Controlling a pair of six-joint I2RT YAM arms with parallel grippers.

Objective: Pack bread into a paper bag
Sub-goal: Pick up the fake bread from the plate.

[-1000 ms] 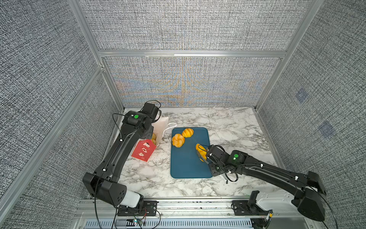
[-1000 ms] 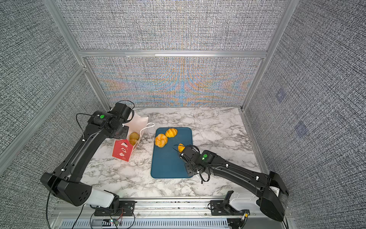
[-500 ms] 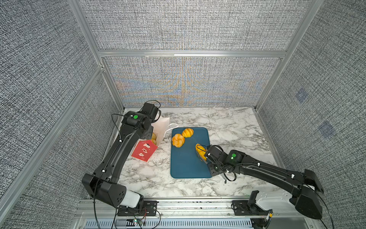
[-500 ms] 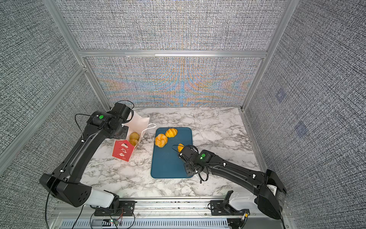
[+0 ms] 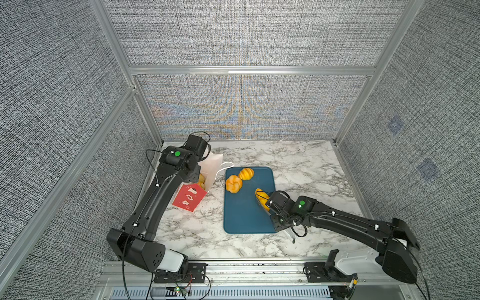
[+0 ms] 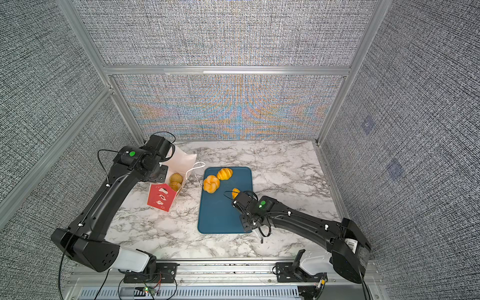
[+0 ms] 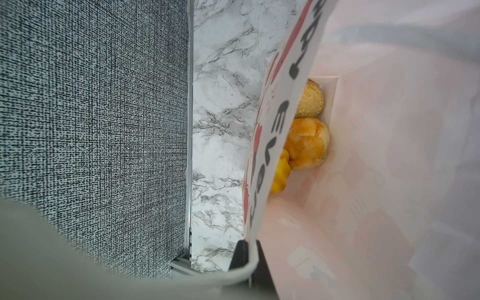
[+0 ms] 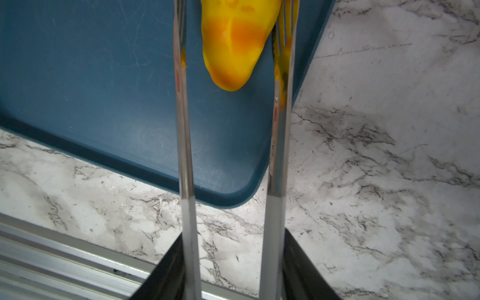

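The paper bag (image 6: 161, 197) stands at the table's left, red-sided and white inside (image 7: 363, 181). My left gripper (image 7: 248, 249) is shut on its printed wall at the rim, with a white cord handle lying across the fingers. Three pieces of bread (image 7: 307, 142) lie at the bag's bottom. A knot roll (image 5: 233, 183) and a croissant (image 5: 246, 173) sit at the far end of the blue tray (image 5: 244, 215). My right gripper (image 8: 233, 244), half open, holds metal tongs (image 8: 184, 130). The tong arms straddle a third croissant (image 8: 233, 44) near the tray's right edge; their tips are out of the wrist view.
The tray lies on a marble table (image 5: 311, 168) inside grey fabric walls with aluminium posts. The bag stands close to the left wall. An aluminium rail (image 5: 259, 267) runs along the table's front edge, where both arm bases are mounted.
My right arm has crept slightly to the left with the tongs about the croissant. The left arm and the bag have not moved.
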